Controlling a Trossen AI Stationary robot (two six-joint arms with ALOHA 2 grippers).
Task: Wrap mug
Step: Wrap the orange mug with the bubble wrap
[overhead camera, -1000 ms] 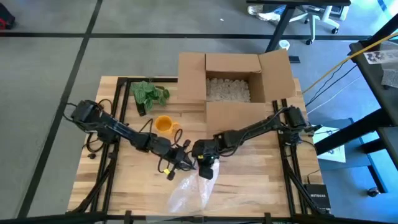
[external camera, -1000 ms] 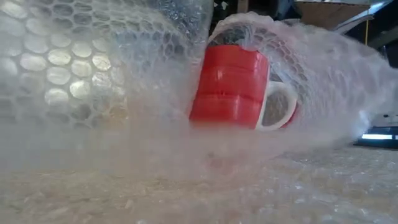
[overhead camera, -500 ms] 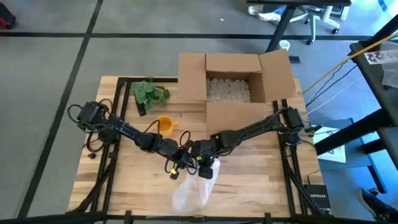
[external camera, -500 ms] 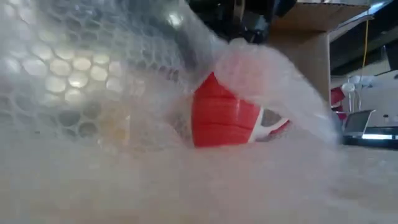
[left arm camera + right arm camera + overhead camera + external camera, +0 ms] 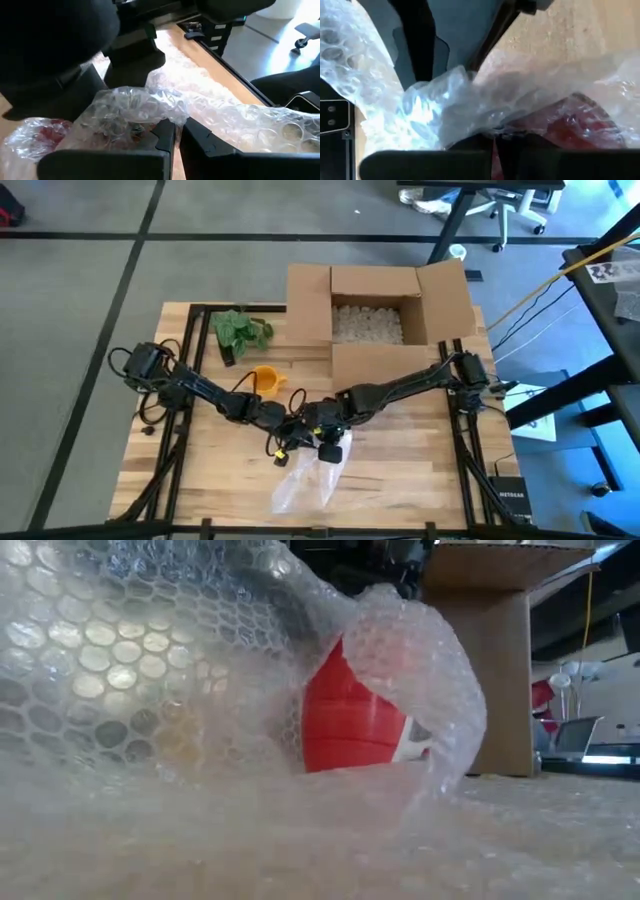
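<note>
Red mug (image 5: 350, 720) standing upright near the middle of the tabletop (image 5: 400, 470), a bit toward the front edge. Partly covered by bubble wrap (image 5: 120, 660), but red side and a bit of white handle peeking out in the low view. So about halfway wrapped, by the look of it. More folding left to do, and the loose end of the wrap trailing toward the front edge needs tucking in.

Left gripper (image 5: 176, 134) pinched tight on a fold of the wrap, right beside the mug. Right gripper (image 5: 495, 137) also squeezed onto the wrap, just over the mug. Both meeting in the middle of the tabletop, nearly touching each other.

Wooden tabletop, light planks, black frame along the sides. Open cardboard box (image 5: 375, 310) at the back edge with white packing bits inside. Green leafy plant (image 5: 240, 332) near the back left corner. Small orange cup (image 5: 264, 378) between the plant and the arms.

Grey floor all around. Office chair (image 5: 480, 195) and a desk leg far behind the table.
</note>
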